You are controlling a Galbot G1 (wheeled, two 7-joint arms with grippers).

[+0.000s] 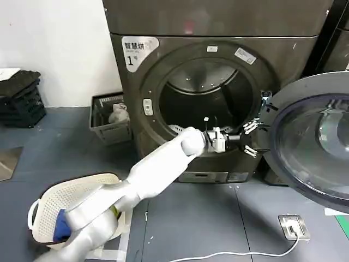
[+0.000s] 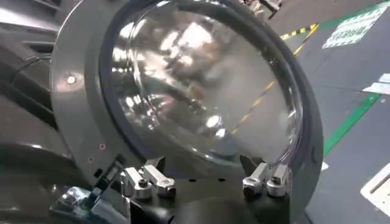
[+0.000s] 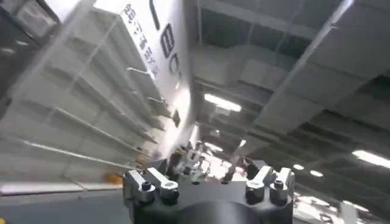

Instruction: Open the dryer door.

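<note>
Dryer (image 1: 163, 76) label "1", dryer door (image 1: 313, 147) swung open, left gripper (image 1: 252, 137) fingers apart nearby

A: Colours? Dryer (image 1: 163, 82) dark grey-brown, white label (image 1: 137, 49) with black print.
B: Door (image 1: 313, 144): silver ring, dark tinted glass. Left arm (image 1: 147, 174) white, its tool (image 1: 252, 139) black and silver.
A: Floor (image 1: 191, 218) grey-blue. Laundry basket (image 1: 60, 199) cream, perforated; crate (image 1: 109, 117) dark grey.
B: Wall (image 1: 54, 43) white; green stripes on floor in left wrist view.
</note>
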